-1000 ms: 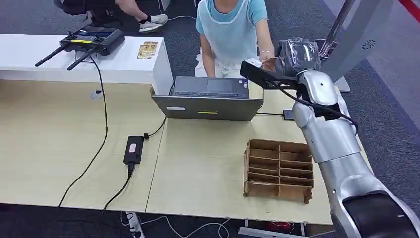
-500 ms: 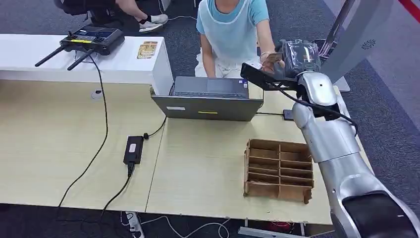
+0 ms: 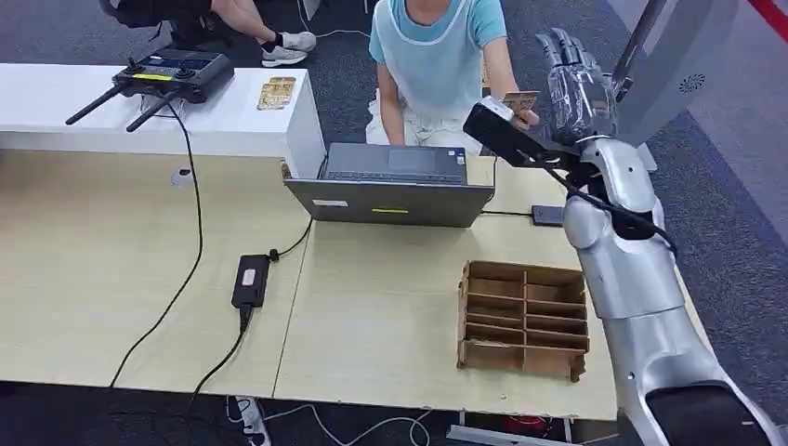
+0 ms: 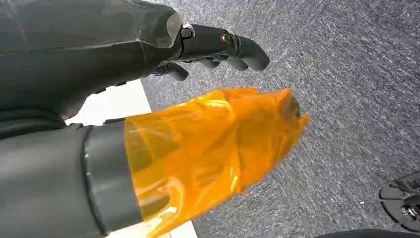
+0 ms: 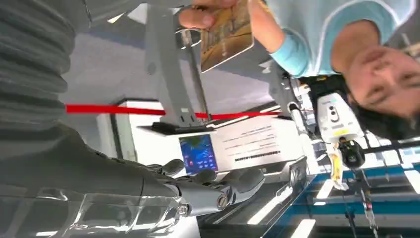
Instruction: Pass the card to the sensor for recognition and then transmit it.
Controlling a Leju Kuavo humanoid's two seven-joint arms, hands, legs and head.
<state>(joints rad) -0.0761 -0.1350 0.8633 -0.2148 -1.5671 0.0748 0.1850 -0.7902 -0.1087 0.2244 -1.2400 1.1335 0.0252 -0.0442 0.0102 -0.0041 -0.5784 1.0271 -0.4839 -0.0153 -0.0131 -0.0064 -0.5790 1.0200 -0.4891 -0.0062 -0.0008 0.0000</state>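
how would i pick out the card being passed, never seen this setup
Start at the open laptop at the table's far edge, then look up and right to the person in the light blue top. Their hand holds a small gold-brown card beside the robot's raised right hand; the other cards lie flat on the white counter.

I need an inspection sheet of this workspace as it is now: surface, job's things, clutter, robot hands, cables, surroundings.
Surface: light wood table, white raised shelf.
Job's things: card held by a person's hand, apart from the right robot hand; sensor not identifiable.
Clutter: laptop, cardboard divider box, remote controller.
Robot hands: right raised, fingers spread, holding nothing; left robot hand over carpet, holding nothing, orange film on its thumb.
Cables: black cable, power adapter.
Surroundings: seated person, grey carpet.
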